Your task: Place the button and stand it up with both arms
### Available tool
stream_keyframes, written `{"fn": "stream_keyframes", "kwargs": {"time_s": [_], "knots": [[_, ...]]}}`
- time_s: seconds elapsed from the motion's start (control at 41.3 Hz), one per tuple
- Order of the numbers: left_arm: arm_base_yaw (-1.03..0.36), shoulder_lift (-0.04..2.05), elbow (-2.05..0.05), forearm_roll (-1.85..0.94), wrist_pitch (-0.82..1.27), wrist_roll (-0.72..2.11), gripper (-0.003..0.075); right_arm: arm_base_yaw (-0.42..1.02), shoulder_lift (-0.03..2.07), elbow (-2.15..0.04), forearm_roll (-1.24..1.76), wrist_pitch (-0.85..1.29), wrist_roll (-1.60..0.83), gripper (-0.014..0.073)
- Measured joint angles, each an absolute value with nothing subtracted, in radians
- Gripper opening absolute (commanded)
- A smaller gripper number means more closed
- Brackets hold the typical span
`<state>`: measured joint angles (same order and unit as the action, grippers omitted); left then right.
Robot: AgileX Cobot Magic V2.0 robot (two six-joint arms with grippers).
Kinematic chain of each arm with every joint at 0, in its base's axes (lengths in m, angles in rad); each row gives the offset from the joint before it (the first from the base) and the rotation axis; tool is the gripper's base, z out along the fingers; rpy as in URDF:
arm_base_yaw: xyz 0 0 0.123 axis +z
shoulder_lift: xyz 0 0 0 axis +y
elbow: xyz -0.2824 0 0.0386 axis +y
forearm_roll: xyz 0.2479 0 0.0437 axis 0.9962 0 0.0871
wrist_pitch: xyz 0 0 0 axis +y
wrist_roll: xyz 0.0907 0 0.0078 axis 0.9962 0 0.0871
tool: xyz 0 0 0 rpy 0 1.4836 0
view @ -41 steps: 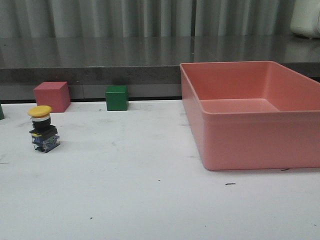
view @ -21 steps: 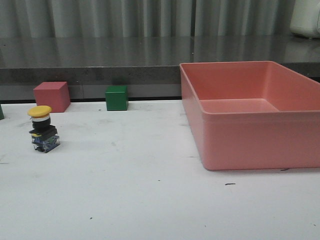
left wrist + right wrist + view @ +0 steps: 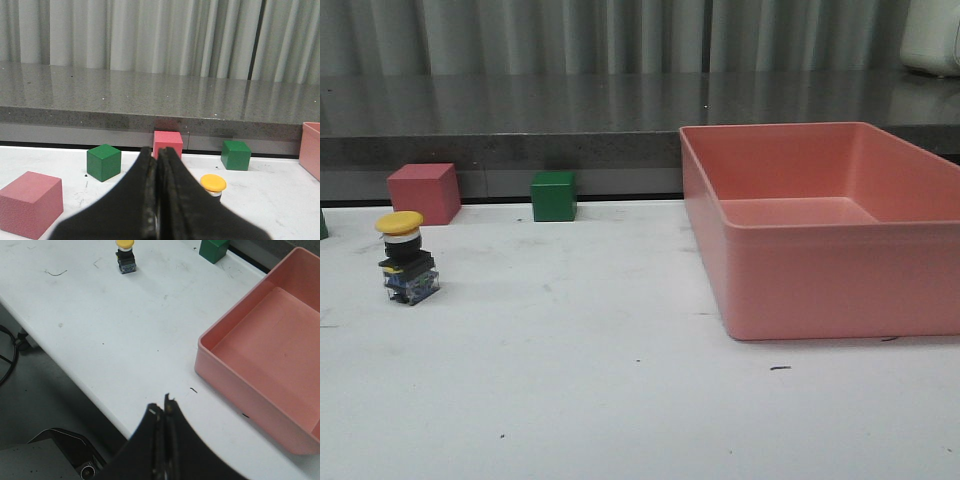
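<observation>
The button [image 3: 407, 258] stands upright, yellow cap on top, on the table's [image 3: 620, 400] left side, clear of both our grippers. Our left gripper [image 3: 157, 200] sits nearer, fingers together; our right gripper [image 3: 163, 440] is likewise closed, well apart.

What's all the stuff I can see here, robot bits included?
Button: one, yellow cap on black body, upright on the table's left side.
Bin: one, pink, open and empty, right side of the table.
Green cubes: two in the left wrist view, at the table's back edge.
Pink cubes: two in the left wrist view, one at the back edge, one nearer that camera.
Table: one, white.
Left gripper: black, shut, empty.
Right gripper: black, shut, empty, over the table's near edge.
</observation>
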<state>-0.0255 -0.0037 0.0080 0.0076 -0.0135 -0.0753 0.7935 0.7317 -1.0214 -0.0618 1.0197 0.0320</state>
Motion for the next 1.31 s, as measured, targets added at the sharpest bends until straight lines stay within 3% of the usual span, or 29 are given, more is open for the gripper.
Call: {"fn": "stream_keyframes", "kwargs": {"time_s": [0.387, 0.557, 0.799, 0.993, 1.308], "knots": [[-0.025, -0.004, 0.008, 0.008, -0.014, -0.075, -0.0020, 0.793, 0.728, -1.019, -0.062, 1.015, 0.032, -0.0068], [-0.025, -0.004, 0.008, 0.008, -0.014, -0.075, -0.0020, 0.693, 0.669, -0.958, -0.062, 0.964, 0.032, -0.0068], [-0.025, -0.004, 0.008, 0.008, -0.016, -0.075, -0.0020, 0.417, 0.430, -0.638, -0.062, 0.628, 0.032, -0.0068], [-0.025, -0.004, 0.008, 0.008, -0.016, -0.075, -0.0020, 0.275, 0.215, -0.365, -0.062, 0.371, 0.032, -0.0068], [-0.025, -0.004, 0.008, 0.008, -0.016, -0.075, -0.0020, 0.101, 0.026, -0.072, -0.062, 0.169, 0.032, -0.0068]]}}
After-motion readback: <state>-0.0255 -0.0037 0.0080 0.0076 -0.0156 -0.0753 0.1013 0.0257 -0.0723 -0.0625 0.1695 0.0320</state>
